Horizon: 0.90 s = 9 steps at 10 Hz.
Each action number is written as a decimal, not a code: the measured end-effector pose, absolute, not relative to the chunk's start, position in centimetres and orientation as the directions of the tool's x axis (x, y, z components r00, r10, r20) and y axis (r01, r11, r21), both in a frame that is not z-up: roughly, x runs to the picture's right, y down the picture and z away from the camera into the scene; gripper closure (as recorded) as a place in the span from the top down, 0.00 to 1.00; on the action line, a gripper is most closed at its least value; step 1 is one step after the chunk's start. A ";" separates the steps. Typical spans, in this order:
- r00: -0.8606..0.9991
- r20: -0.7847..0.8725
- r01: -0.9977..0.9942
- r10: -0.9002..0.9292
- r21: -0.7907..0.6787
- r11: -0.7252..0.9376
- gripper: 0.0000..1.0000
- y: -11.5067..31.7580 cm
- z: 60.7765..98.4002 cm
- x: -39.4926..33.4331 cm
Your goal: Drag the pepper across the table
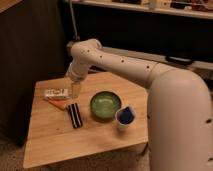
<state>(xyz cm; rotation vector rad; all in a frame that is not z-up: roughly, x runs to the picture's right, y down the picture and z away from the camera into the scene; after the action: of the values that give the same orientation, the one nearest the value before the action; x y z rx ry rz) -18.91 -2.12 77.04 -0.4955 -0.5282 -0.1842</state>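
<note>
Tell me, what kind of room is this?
Probably an indoor robot test room: a small wooden table holding a green bowl and pepper, a long counter behind. The claw hangs well above the table.
</note>
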 end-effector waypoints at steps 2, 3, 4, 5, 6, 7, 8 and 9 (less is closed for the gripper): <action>0.849 0.528 0.273 -0.014 -0.415 0.868 0.80 -1.6 77.8 -19.2; 0.842 0.540 0.271 -0.002 -0.419 0.866 0.80 -1.4 77.9 -19.4; 0.833 0.553 0.276 0.004 -0.423 0.863 0.80 -1.2 77.9 -20.1; 0.822 0.570 0.289 0.009 -0.431 0.855 0.80 -0.4 77.8 -21.5; 0.816 0.578 0.298 0.016 -0.443 0.846 0.80 0.6 77.8 -22.8; 0.814 0.580 0.299 0.026 -0.458 0.837 0.80 1.7 78.2 -23.7; 0.819 0.573 0.295 0.038 -0.476 0.828 0.80 2.7 79.0 -24.3; 0.827 0.560 0.287 0.051 -0.499 0.818 0.80 3.7 79.9 -24.7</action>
<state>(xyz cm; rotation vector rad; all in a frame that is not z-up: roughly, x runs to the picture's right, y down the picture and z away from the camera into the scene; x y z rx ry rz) -24.74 3.74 79.88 -0.6079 -0.5923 -0.1337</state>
